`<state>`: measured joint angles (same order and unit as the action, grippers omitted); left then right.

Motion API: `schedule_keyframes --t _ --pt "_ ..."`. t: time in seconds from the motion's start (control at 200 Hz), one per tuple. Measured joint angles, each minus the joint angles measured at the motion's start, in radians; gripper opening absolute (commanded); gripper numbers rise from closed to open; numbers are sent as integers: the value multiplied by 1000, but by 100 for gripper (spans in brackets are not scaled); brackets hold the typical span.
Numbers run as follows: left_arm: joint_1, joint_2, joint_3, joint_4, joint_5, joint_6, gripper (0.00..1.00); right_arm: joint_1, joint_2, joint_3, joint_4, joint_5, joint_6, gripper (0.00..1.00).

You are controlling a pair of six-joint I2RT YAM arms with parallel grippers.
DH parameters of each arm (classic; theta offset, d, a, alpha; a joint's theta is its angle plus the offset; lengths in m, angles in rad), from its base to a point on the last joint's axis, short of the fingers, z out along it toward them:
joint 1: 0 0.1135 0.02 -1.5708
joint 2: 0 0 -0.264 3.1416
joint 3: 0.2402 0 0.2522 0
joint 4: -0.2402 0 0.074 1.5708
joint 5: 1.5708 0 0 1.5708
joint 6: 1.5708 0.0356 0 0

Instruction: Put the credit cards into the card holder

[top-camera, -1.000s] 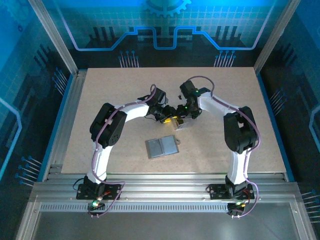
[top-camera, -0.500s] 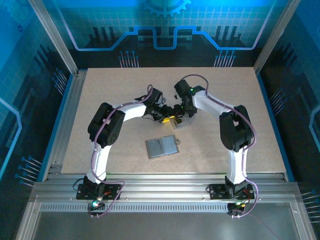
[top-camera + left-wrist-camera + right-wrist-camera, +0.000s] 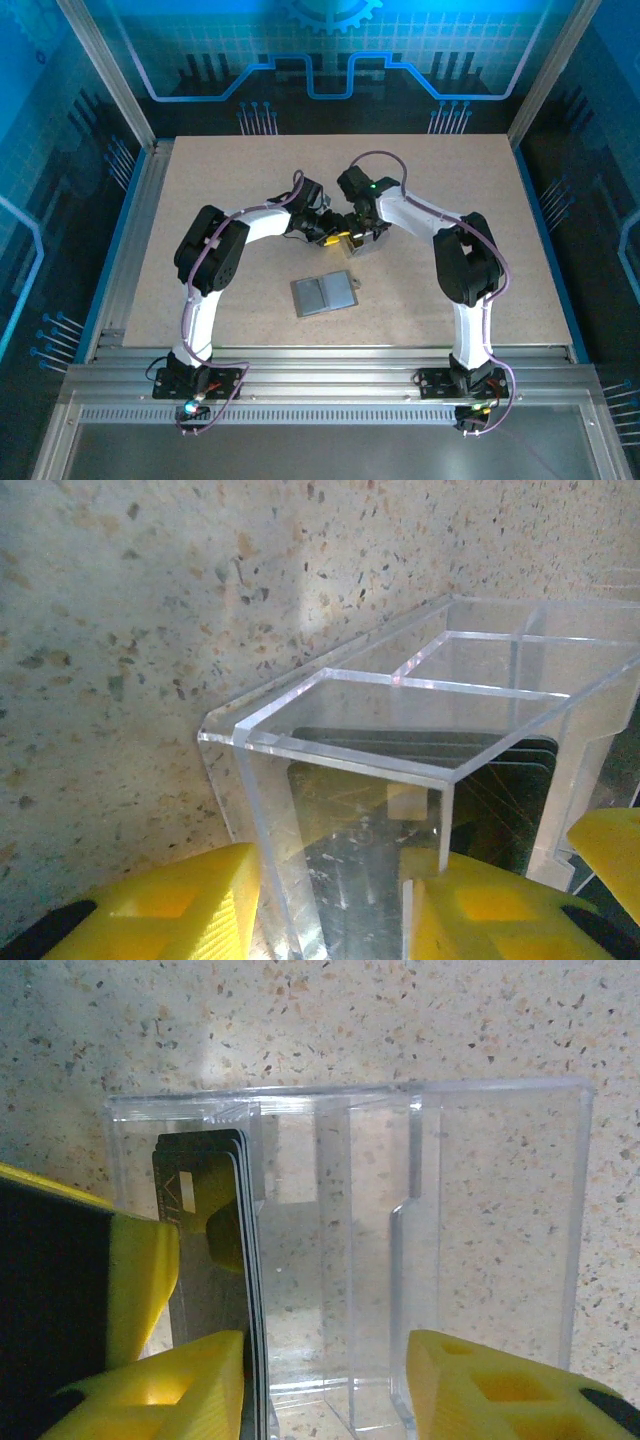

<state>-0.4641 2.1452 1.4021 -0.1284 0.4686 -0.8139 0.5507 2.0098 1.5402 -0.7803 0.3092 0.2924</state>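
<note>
From above, you see both arms curve inward and meet over the middle of the counter. The card holder lies open and flat on the bare surface, a grey case of two panels, on the base side of the meeting point and apart from both arms. That overhead view is too small to show you what the tools are doing.

Your right wrist camera looks straight down onto a clear plastic box with thin, glossy transparent walls and inner dividers. The credit cards stand on edge as a tight stack of thin black cards in its left compartment. The right tool has its yellow fingers parted and gripping nothing. One tip is just beside the stack and the other is by a divider.

Your left wrist camera sees the same box from low at one end, with the dark cards showing dimly through the plastic. The left tool has a yellow finger on each side of that end and appears closed on the box. The counter is a matte, pale stone-like sheet flecked with brown and grey.
</note>
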Motion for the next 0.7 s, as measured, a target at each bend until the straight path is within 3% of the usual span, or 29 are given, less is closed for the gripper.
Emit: schedule_keyframes --t 0.46,0.7 --pt "2 -11 -13 3 -7 0 40 40 -10 -3 21 55 13 22" --pt "2 -11 -14 4 -7 0 41 40 -7 0 19 40 13 16"
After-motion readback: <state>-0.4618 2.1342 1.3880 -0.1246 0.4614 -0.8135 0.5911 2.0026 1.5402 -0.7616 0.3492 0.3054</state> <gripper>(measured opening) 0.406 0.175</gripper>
